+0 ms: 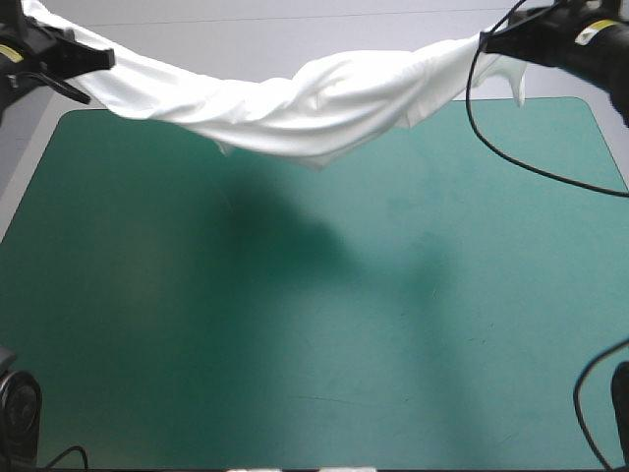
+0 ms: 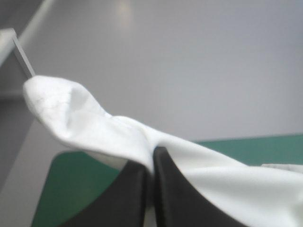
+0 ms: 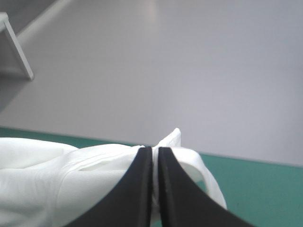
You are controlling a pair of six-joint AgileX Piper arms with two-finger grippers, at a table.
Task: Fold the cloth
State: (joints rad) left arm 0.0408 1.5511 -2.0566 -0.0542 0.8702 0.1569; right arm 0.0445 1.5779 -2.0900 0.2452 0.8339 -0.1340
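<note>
Here the T-shirt (image 1: 314, 108) hangs as a white band across the top of the high view. It is strung between the left gripper (image 1: 98, 61) at the upper left of the frame and the right gripper (image 1: 488, 41) at the upper right. Each claw is all but closed, with a pinch of cloth caught between its black fingers (image 2: 135, 189). In the left wrist view they meet in a narrow arch, and a rounded fold of fabric bulges just ahead of the tips. The right wrist view shows the same arch with a small peak of cloth standing ahead of it.

The garment is held clear of the table (image 1: 413, 334). It sags lowest near the upper centre of the frame, over the far strip of the teal-green cover, and does not appear to touch it. Holding two points high and wide apart is probably meant to let the cloth's own weight draw out its crumples, so that it can be laid flat for folding. No fold is yet made.

The fabric is thin, soft and matt, gathered into long ropy creases running from grip to grip. A short loose tail hangs beside the right gripper. The cover is smooth and flat, and bears a broad soft shadow (image 1: 265, 236) at centre-left of the frame.
</note>
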